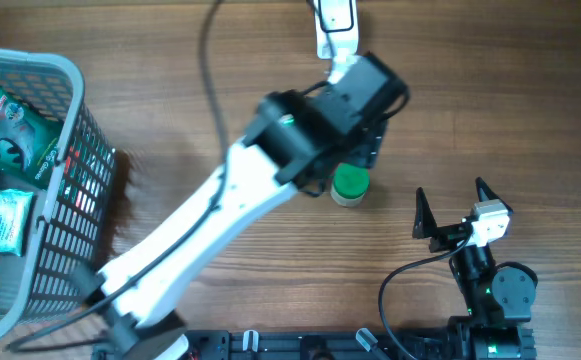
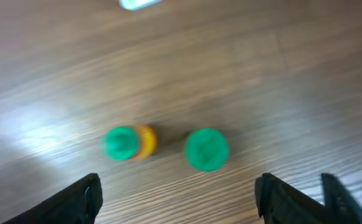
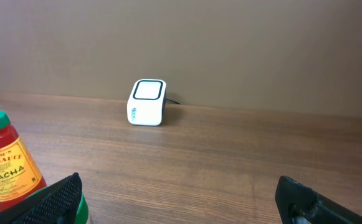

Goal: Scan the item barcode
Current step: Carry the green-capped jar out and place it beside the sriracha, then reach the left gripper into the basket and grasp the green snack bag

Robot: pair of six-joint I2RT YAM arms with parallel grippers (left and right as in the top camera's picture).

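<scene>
Green caps of two bottles are recorded below the left pincer (image 2: 179,190) in its wrist view, which is blurred: an orange-bodied bottle (image 2: 131,142) and, near it but apart, a second bottle (image 2: 205,149). Both stand on the wooden tabletop (image 2: 243,68). The left pincer is open above them, fingers wide apart, nothing gripped.

From overhead only one green cap (image 1: 350,184) is seen, at the edge of the left arm; the other is hidden.

In the right wrist view a red bottle labelled Sriracha (image 3: 1,168) stands at the left edge. It is the orange-bodied one of the two.

A white scanner (image 3: 147,102) is set at the far edge of the tabletop, well apart from the bottles.

The right pincer (image 3: 177,186) is open and empty, well above the tabletop.

A grey basket (image 1: 65,70) holding packets is noted at far left.
</scene>
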